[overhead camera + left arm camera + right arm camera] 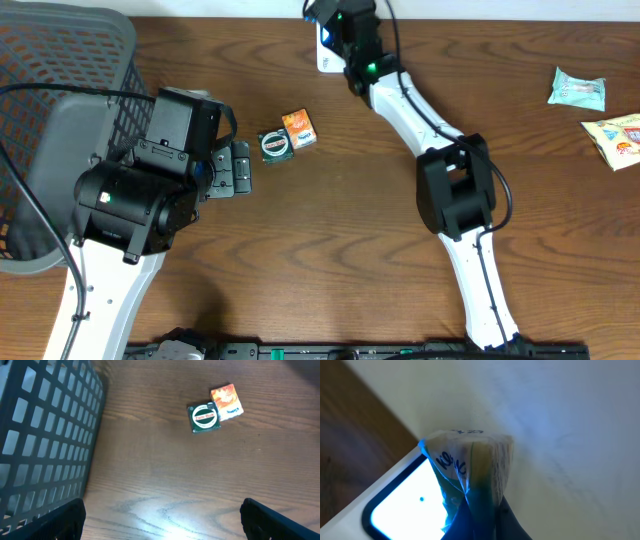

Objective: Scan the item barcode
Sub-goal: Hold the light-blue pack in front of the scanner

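Right wrist view: right gripper [476, 510] closed tight on a crinkly clear packet [470, 462], pinched low and held at the edge of the scanner [395, 510] with its lit window. Whether they touch, cannot tell. No barcode visible from here.

Risks, as I judge them:
- Code may face away from the window, or sit in the crumpled folds, so no read.
- Shiny wrap could throw glare.
- Narrow pinch on slack film, so the packet might slip or twist.
- Pressing closer could shove the scanner.

Overhead: left gripper [236, 168] spread wide and empty, near a green tin [274, 145] and orange box [300, 129], beside the basket [60, 60]. Dropping lower could knock them.
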